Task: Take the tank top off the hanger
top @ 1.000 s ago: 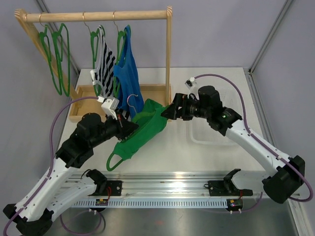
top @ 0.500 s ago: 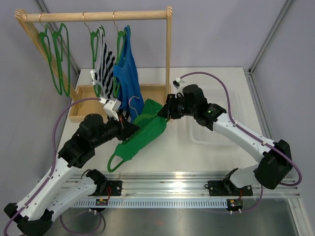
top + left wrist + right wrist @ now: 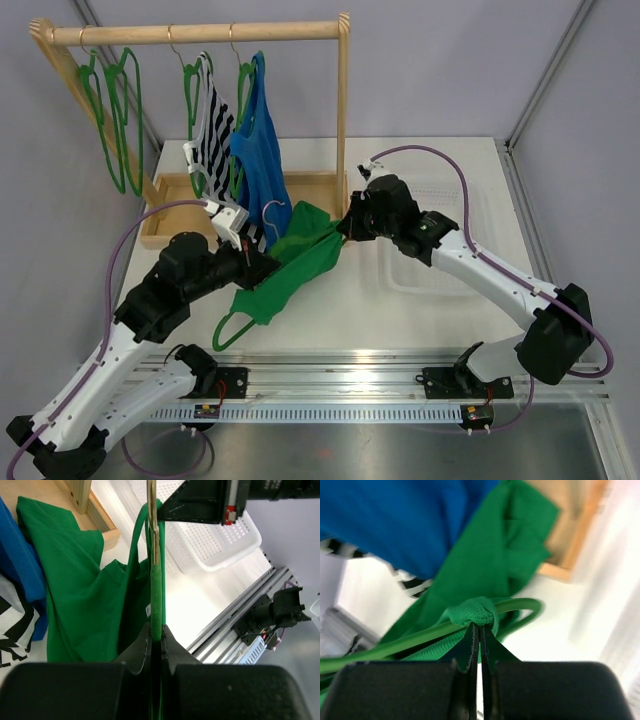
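From above, the green tank top (image 3: pixel 300 258) hangs stretched above the surface (image 3: pixel 340 315) between the left tool (image 3: pixel 262 266) and the right tool (image 3: pixel 345 228), in front of the wooden rack (image 3: pixel 343 110).

In the left wrist view, the left tool is clamped on the green hanger (image 3: pixel 158 590). The top drapes over the hanger, and a white basket (image 3: pixel 220 545) lies beyond.

In the right wrist view, the right tool pinches a bunched fold of the top where it wraps the hanger's arm, near a blue top (image 3: pixel 395 520).

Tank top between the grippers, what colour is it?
The tank top is solid green, clearest in the left wrist view.
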You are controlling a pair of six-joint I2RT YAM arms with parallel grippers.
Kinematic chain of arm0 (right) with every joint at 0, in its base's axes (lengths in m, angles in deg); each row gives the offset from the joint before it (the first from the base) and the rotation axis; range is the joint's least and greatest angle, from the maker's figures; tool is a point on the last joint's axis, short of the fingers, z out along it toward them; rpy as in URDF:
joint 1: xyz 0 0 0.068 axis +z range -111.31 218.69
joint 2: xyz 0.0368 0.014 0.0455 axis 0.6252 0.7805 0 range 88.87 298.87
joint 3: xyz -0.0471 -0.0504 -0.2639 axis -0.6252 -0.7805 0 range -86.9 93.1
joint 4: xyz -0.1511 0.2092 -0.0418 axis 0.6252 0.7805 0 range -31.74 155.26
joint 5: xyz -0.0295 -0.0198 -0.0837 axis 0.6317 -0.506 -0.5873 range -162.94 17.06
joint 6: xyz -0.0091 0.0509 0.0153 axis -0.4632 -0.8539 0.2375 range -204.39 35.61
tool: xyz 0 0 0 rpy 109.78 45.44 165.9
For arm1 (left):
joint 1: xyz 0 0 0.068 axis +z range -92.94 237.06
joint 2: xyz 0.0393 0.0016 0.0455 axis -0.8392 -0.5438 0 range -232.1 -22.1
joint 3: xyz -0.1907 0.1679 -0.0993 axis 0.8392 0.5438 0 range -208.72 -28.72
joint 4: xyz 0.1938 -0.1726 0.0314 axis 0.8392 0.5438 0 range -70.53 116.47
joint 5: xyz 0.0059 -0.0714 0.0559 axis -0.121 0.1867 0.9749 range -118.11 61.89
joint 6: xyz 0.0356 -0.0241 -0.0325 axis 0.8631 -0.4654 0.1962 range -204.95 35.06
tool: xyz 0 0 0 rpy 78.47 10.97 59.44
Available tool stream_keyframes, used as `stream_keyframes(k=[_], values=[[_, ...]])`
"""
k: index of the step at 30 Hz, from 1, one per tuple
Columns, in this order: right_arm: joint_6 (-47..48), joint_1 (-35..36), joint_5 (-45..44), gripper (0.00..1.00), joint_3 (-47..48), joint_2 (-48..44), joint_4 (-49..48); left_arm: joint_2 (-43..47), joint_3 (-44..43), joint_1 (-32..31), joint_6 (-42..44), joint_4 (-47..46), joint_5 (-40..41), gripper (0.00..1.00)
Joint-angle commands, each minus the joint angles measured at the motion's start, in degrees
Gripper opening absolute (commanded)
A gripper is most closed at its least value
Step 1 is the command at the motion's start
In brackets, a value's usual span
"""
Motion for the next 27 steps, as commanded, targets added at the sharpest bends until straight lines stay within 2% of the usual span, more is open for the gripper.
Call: stream_keyframes(k=[1, 4, 6, 15, 18, 22, 27], values=[[3.11, -0.37, -17.34, 0.00, 4.58, -0.32, 5.98, 1.80, -4.12, -0.33, 4.32, 0.22, -7.66, 0.00], [3.64, -0.98, -23.07, 0.00, 7.66, 1.79, 9.77, 2.77, -4.82, -0.33, 5.90, 0.92, -10.66, 0.00], [3.55, -2.03, -23.62, 0.00, 9.06, 3.81, 12.85, 3.91, -5.26, -0.33, 6.95, 1.27, -13.03, 0.00], [3.55, -5.99, -18.35, 0.00, 6.70, 3.21, 14.44, 7.25, -7.72, -0.33, 8.80, -0.04, -16.46, 0.00], [4.60, -7.13, -11.77, 0.00, 4.60, -0.03, 13.83, 8.31, -8.69, -0.33, 8.28, -3.28, -15.42, 0.00], [3.82, -7.14, 6.91, 0.00, -1.81, -11.00, 5.32, 9.01, -7.90, -0.33, 6.70, -13.03, -10.16, 0.00], [0.83, -7.14, 19.87, 0.00, -4.46, -17.97, 3.19, 7.44, -5.18, -0.33, 3.80, -35.51, -7.77, 0.00]])
